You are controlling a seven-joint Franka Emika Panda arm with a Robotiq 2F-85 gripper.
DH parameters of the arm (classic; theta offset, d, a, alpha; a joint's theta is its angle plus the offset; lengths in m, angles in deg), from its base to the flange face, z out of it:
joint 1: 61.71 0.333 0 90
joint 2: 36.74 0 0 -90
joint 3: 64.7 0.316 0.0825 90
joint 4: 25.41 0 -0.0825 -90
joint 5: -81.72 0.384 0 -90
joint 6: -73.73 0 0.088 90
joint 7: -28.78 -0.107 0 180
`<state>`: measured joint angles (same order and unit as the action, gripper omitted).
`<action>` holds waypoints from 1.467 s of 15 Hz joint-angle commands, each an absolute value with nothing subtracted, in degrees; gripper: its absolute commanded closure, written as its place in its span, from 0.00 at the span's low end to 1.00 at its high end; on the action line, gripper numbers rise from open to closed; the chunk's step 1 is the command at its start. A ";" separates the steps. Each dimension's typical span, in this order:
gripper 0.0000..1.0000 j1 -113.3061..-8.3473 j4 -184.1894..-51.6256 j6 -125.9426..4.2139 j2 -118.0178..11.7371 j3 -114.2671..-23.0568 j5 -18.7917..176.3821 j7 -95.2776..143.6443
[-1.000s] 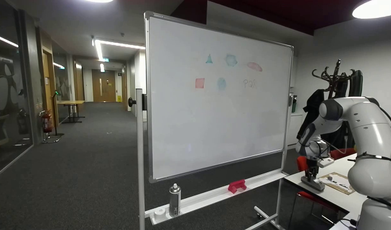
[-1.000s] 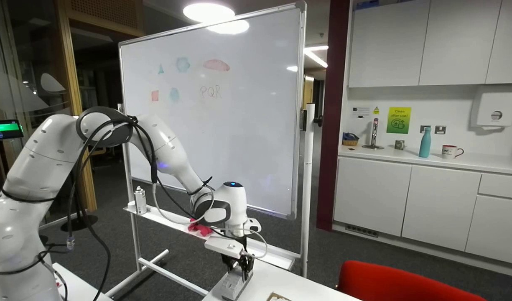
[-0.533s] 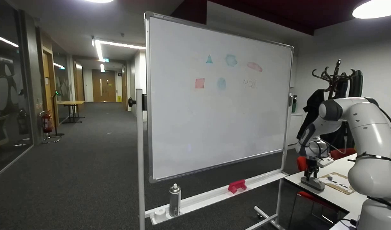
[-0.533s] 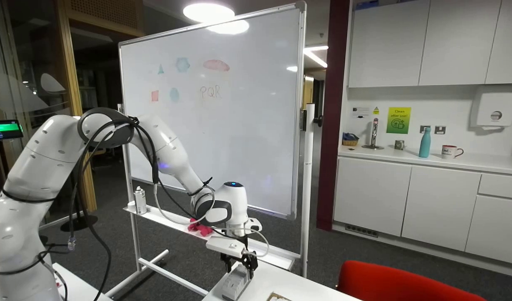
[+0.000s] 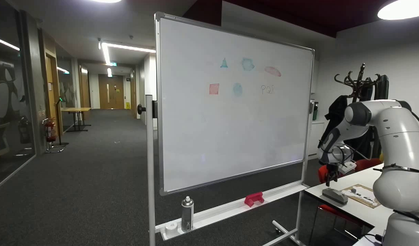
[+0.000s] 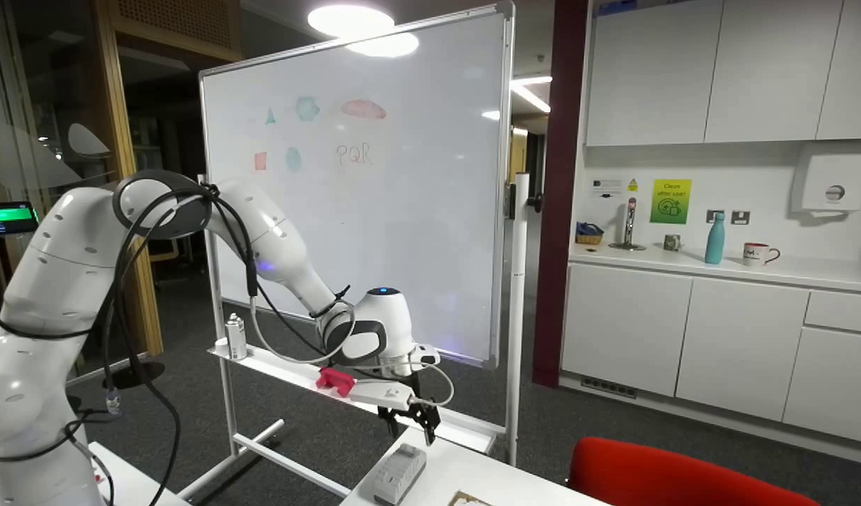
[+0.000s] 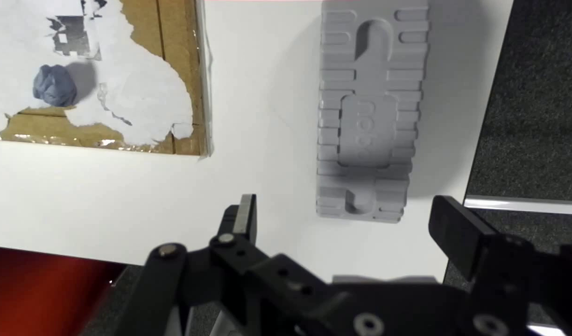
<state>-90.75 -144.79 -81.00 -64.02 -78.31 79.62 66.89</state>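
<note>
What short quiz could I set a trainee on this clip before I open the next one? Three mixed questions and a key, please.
1. True or false: the gripper is open, and the grey block is not in its grip.
2. Multiple choice: what sits on the cardboard?
A) a mug
B) a blue-grey lump
C) a spray can
3. Fill in the blank: the letters on the whiteboard read ____.

Key:
1. True; in the wrist view a gap shows on each side of the grey block.
2. B
3. PQR
</note>
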 commanded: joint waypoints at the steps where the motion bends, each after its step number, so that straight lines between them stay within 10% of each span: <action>1: 0.00 -89.18 -150.79 -81.92 -56.12 -78.75 77.69 64.47; 22: 0.00 -76.36 -159.63 -74.74 -40.49 -78.85 66.28 40.25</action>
<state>-76.56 -159.69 -74.86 -40.52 -78.65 66.23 40.21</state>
